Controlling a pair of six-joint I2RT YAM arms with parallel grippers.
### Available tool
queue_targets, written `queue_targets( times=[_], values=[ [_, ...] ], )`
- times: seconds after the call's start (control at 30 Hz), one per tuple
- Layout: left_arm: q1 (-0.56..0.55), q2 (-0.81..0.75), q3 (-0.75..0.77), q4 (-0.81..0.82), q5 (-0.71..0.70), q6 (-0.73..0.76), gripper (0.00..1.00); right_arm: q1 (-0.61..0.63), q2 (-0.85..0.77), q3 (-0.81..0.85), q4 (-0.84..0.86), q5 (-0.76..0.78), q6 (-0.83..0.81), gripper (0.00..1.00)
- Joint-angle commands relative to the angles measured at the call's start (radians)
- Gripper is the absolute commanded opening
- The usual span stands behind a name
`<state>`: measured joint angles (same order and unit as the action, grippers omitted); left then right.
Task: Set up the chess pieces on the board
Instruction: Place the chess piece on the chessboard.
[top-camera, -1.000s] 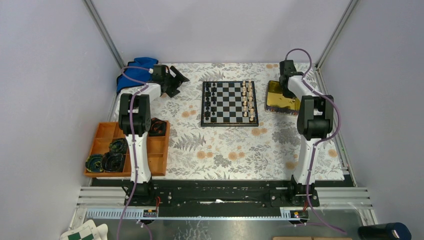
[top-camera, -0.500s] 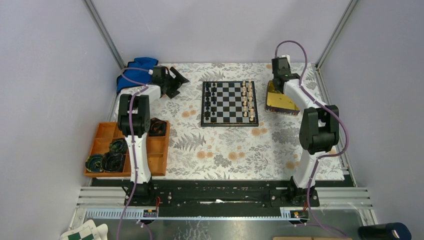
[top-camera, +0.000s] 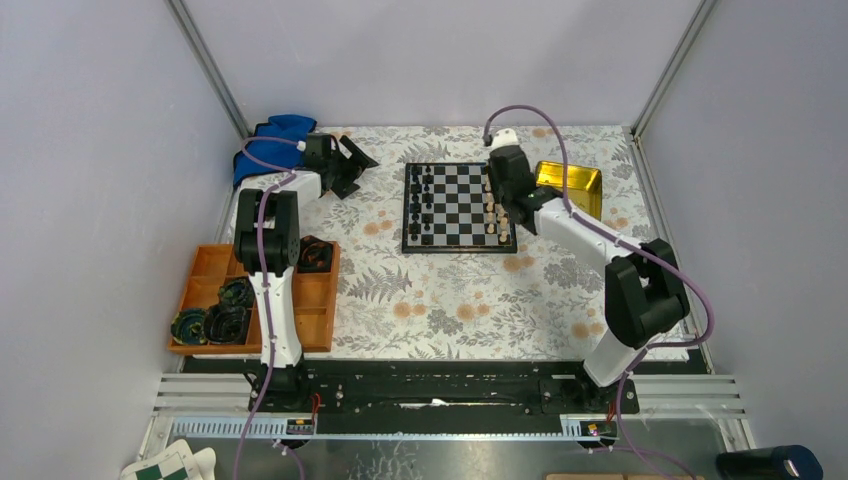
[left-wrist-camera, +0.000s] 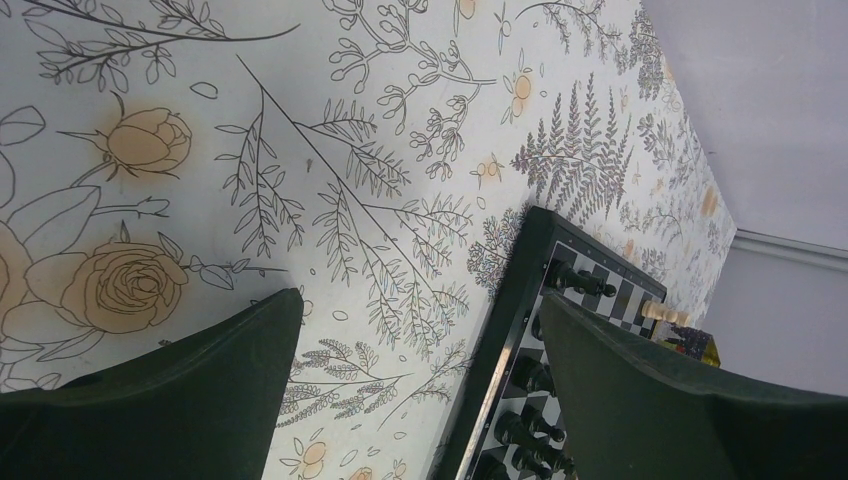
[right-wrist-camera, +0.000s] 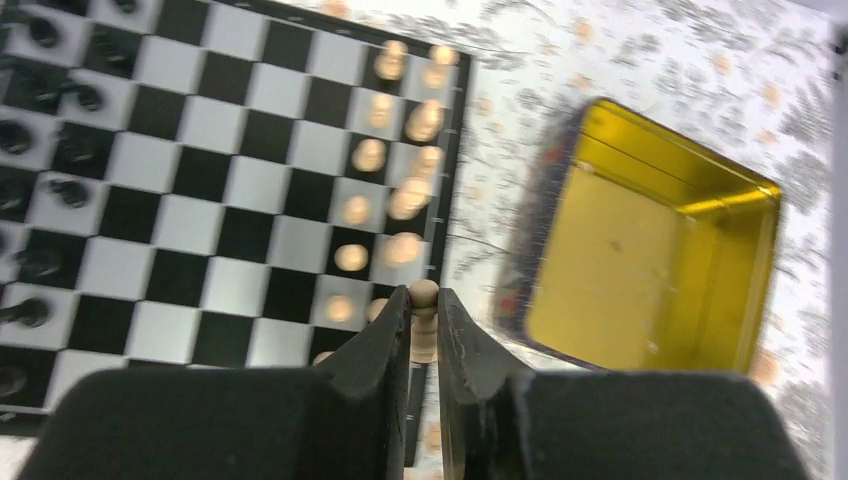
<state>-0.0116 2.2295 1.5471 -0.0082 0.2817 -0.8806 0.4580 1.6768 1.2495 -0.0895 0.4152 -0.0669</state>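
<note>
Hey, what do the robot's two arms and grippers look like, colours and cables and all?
The left arm and right arm both have white links and chunky black joints, each trailed by a looping purple cable. The left gripper and right gripper have broad, dark, matte, wedge-shaped fingers. No markings are readable.

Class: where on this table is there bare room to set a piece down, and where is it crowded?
Free: the board's middle columns, between the black pieces and the pale pieces; the tablecloth between board and orange tray. Crowded: the board's right edge, where the right gripper holds a pale piece beside the gold tin.
</note>
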Motion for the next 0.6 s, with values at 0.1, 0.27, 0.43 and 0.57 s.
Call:
queue_targets(
  times=[0.1, 0.27, 0.43, 0.57],
  values=[
    [-0.008, 0.031, -0.037, -0.166, -0.013, 0.007, 0.99, 0.113, -0.04, -0.117, 0.304, -0.099, 0.04, 0.0],
    [-0.009, 0.027, -0.016, -0.175, -0.02, 0.015, 0.99, 0.157, -0.024, -0.216, 0.511, -0.131, 0.057, 0.0],
    [-0.009, 0.018, -0.017, -0.18, -0.034, 0.028, 0.99, 0.163, 0.022, -0.294, 0.657, -0.17, 0.098, 0.0],
    [-0.01, -0.003, -0.043, -0.154, -0.047, 0.019, 0.99, 0.168, 0.053, -0.34, 0.74, -0.182, 0.114, 0.0]
  ],
)
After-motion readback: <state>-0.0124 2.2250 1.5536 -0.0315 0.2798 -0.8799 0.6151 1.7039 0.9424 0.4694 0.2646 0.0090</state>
